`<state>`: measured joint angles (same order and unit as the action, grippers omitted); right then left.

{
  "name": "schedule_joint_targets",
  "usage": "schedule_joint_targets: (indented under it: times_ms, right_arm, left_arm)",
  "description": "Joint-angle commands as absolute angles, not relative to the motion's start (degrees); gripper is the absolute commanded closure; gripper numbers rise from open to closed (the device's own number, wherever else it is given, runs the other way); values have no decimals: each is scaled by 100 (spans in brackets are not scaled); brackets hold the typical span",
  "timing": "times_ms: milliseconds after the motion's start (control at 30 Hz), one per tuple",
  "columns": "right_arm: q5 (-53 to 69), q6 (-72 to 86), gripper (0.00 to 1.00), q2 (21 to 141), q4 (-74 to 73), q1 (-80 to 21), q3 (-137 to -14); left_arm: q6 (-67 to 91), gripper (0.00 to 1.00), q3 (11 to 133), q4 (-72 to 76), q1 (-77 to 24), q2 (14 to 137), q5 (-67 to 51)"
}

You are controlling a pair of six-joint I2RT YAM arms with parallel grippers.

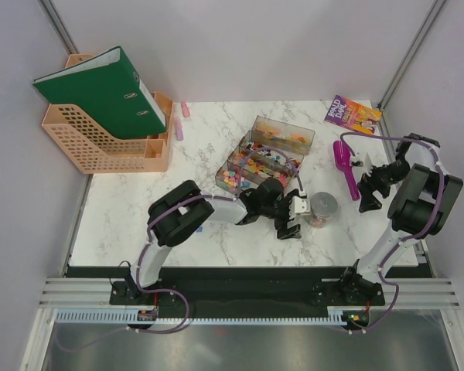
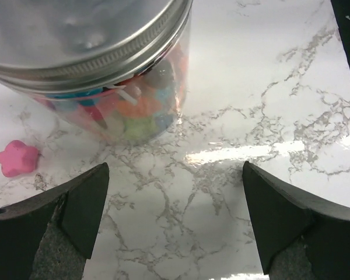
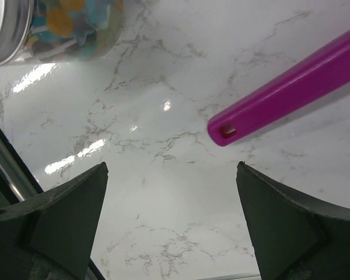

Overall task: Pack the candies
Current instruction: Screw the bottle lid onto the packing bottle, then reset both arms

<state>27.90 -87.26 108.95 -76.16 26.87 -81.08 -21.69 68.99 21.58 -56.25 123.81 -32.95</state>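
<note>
Edges of both wrist views cut things short. The left wrist camera shows only part of the small clear round jar with a silver screw lid [image 2: 87,41]. The right wrist camera catches just a corner of that jar, plus the handle end of the purple plastic scoop [image 3: 291,81], whose bowl is out of frame. From overhead, the candies [image 1: 255,164] in the clear rectangular plastic trays [image 1: 282,131] are small, but some single sweets can be told apart.

The left gripper [image 2: 175,216] has its jaws spread wide and holds nothing, with bare white marble table top [image 2: 268,87] between them. The closed jar stands just beyond the fingertips, touching neither, and is packed with pink, orange, green and blue sweets. One pink star-shaped sweet [image 2: 16,158] lies loose on the marble beside the jar, ahead of the left finger.

The right gripper [image 3: 172,221] is likewise spread wide and empty. The scoop's handle end lies ahead of it and clear of both fingers.

Only the overhead camera takes in the trays, the scoop's full length, the purple and orange paperback book [image 1: 353,114] and the green binder [image 1: 100,91] in its peach plastic file rack [image 1: 100,147]. The loose star shows in the left wrist view alone.
</note>
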Motion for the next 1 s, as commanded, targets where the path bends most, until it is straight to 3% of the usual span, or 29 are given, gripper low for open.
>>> schedule_joint_targets:
  times_ms: [0, 300, 633, 967]
  right_arm:
    - [3593, -8457, 2, 10977, -8068, 2707, -8604]
    - [4473, -7638, 2, 11074, -8068, 2707, -9369]
    - [4834, -6786, 2, 10854, -7752, 2707, -9465]
    - [5089, -6355, 2, 10986, -7655, 2707, -9632]
  left_arm:
    - [-2355, 0, 6781, -1062, -5564, 12868, -3050]
    - [-2250, 0, 9287, -2301, -5423, 12850, -3040]
    - [-2795, 0, 10308, -3760, -5072, 11549, -2663]
    - [-2593, 0, 13006, -3867, -4957, 11576, -2479]
